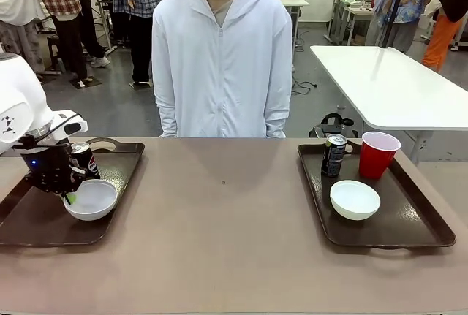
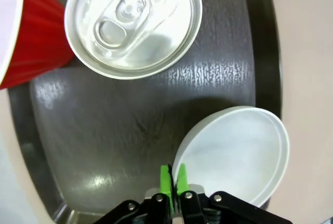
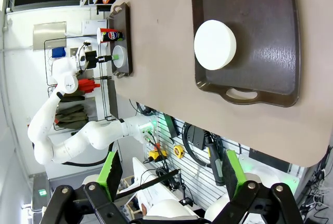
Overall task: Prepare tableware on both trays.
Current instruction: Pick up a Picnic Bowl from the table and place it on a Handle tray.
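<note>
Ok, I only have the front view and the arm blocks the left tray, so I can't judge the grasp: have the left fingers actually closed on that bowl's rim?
Observer: Yes, the left wrist view shows the left gripper shut on the rim of the bowl.
Operator: Is a red cup on that tray?
Observer: Yes, the red cup stands beside the can on the left tray.
Operator: And the right gripper?
Observer: The right gripper is open, high above the table, holding nothing.

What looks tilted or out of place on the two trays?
The white bowl on the left tray sits tilted, its rim pinched by the left gripper. The right tray's bowl lies flat. Nothing is spilled or damaged.
</note>
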